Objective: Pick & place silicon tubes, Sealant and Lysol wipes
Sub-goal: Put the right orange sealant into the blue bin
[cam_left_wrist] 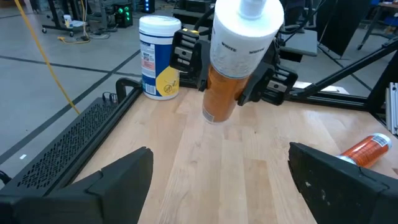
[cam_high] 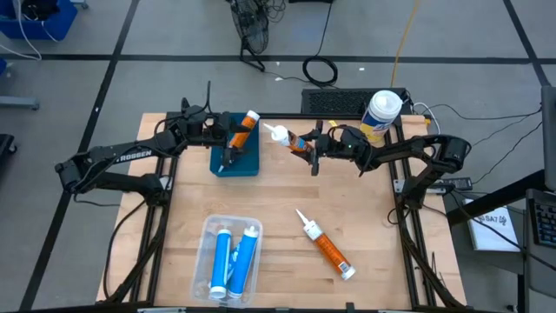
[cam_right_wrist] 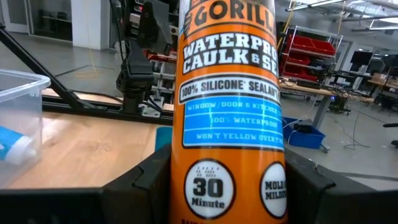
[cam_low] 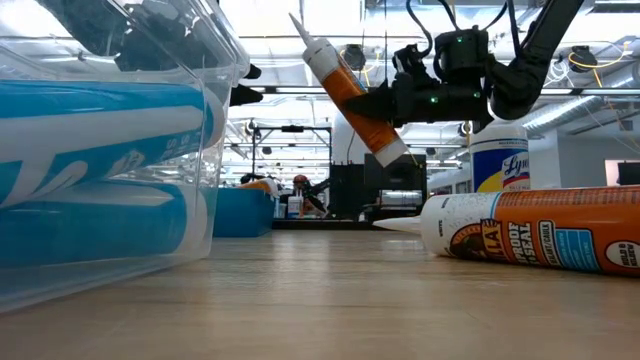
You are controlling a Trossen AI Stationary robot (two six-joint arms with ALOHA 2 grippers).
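Note:
My right gripper (cam_high: 311,149) is shut on an orange sealant tube (cam_high: 291,140) with a white nozzle, held in the air at the table's far middle. It also shows in the low view (cam_low: 350,85). My left gripper (cam_high: 226,143) is open and empty over a blue bin (cam_high: 236,163). In the bin a second orange tube (cam_high: 243,132) lies slanting, its base end over the far rim. A third orange tube (cam_high: 323,243) lies flat on the table. The Lysol wipes canister (cam_high: 382,113) stands upright at the far right. Blue tubes (cam_high: 233,261) lie in a clear tub. My right gripper pinches the orange tube's body (cam_right_wrist: 227,155) between its two fingers (cam_right_wrist: 140,183), on the half toward its base end. The fingers come roughly level from the table's right and lie across the tube. The tube is lifted clear and tilted, nozzle (cam_low: 300,25) up and toward the left.
The clear tub (cam_high: 228,228) stands at the near left. A black keyboard (cam_high: 334,100) lies past the table's far edge. Bare wood lies at the table's middle between the tub, the blue bin and the lying tube.

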